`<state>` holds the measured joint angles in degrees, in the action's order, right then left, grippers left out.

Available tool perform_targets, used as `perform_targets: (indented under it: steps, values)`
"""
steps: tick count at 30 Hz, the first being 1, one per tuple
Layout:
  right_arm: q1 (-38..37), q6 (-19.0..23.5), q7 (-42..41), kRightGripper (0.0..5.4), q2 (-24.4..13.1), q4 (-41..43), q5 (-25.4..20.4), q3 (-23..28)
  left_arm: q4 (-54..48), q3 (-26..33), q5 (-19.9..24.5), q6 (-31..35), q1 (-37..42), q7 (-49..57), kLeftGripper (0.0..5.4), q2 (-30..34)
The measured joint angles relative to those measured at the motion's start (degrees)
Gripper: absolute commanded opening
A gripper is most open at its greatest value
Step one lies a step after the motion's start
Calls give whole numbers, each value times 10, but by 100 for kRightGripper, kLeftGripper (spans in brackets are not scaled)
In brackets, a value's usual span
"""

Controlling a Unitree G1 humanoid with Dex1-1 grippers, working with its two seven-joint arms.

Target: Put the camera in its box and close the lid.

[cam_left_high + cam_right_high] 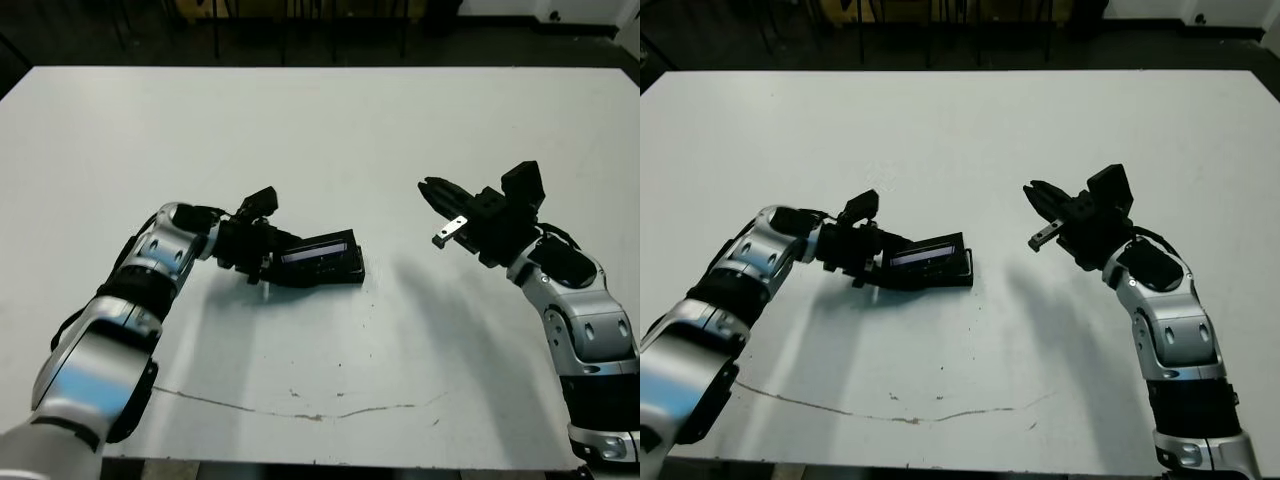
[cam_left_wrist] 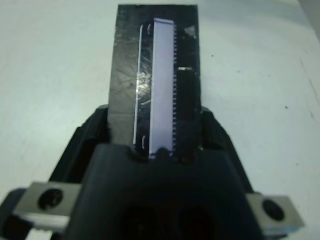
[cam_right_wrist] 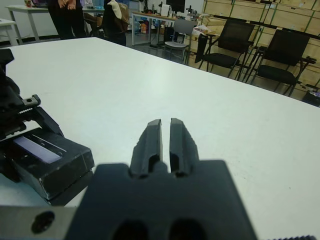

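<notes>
Left end effector (image 1: 262, 262) clamps end of flat black lid with shiny grey window (image 1: 322, 252). Lid sits tilted on small black box (image 1: 335, 272), near middle of white desk (image 1: 330, 140), a bit to left. Camera not seen. Right end effector (image 1: 436, 193) hangs above desk, well apart from box, fingers (image 3: 152, 140) nearly together, gripping nothing.

The flat black rectangular lid with its glossy greyish window panel (image 2: 156, 85) runs lengthwise away from the left gripper (image 2: 155, 150), whose black jaws close on the lid's near end from both sides. The pale panel shows a row of fine teeth along one long edge, and scuffs catch light on the black surface beside it. Bare white worktop (image 2: 55, 75) lies around it.
</notes>
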<state>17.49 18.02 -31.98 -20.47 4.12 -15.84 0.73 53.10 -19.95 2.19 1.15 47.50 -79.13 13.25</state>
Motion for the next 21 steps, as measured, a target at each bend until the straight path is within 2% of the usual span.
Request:
perform_targets:
  steps: [7, 21]
  values:
    - [0, 0, -10, 0, -3, -6, -1, 2, 74, -13, -27, -45, 43, -12, 276, -20]
    - [0, 0, -10, 0, -4, -6, -2, 2, 83, -46, -68, -60, 75, -11, 276, -27]
